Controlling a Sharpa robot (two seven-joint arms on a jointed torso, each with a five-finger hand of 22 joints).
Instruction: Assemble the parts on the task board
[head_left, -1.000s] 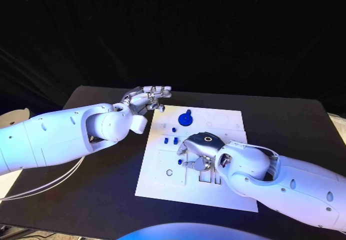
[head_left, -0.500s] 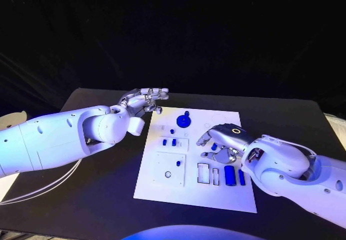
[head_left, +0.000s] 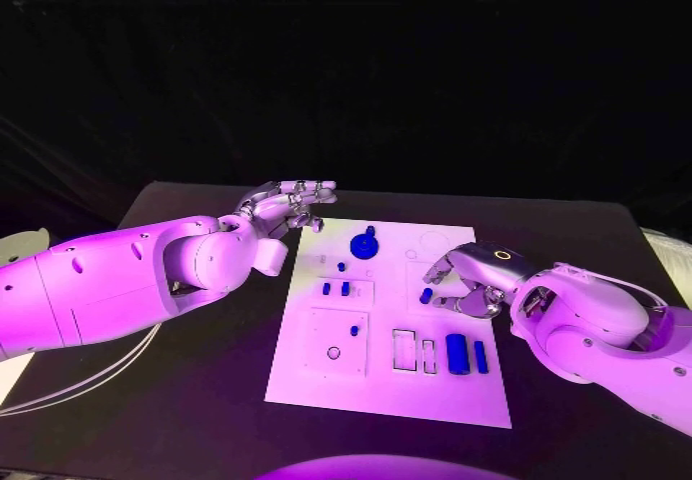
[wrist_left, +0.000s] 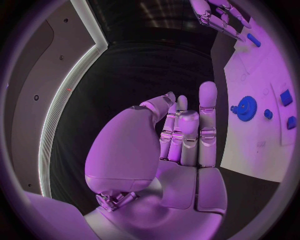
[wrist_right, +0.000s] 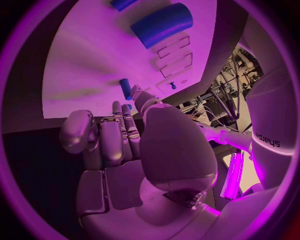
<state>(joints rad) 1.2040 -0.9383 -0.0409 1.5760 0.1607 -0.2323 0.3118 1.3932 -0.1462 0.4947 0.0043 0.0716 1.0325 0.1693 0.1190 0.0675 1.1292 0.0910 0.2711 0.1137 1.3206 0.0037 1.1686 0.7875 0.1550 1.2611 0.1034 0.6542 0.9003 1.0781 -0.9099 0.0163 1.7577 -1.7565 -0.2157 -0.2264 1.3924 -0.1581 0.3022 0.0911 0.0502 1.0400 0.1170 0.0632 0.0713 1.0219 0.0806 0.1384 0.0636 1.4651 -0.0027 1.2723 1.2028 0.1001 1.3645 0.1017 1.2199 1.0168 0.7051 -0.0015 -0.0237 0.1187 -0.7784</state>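
Observation:
The white task board (head_left: 378, 375) lies in the middle of the black table. At its far end sits a blue gear (head_left: 365, 241) (wrist_left: 246, 108). Small blue parts (head_left: 335, 288) stand in a square field on its left half. A blue cylinder (head_left: 457, 352) (wrist_right: 161, 25) and a thin blue bar (head_left: 480, 355) sit beside two narrow slots (head_left: 415, 351). My right hand (head_left: 472, 287) (wrist_right: 125, 145) hovers over the board's right side with its fingers curled in; a short blue peg (head_left: 427, 296) (wrist_right: 125, 89) lies just off its fingertips. My left hand (head_left: 290, 205) (wrist_left: 181, 145) hangs above the board's far left corner, fingers stretched out, holding nothing.
The black table (head_left: 188, 400) runs wide on both sides of the board (wrist_left: 262, 75) (wrist_right: 106, 60). White cables (head_left: 72, 385) hang off the table's left edge under my left arm.
My right hand has drawn away to the right from the board's near middle, uncovering the slots, the blue cylinder and the bar. My left hand has barely moved.

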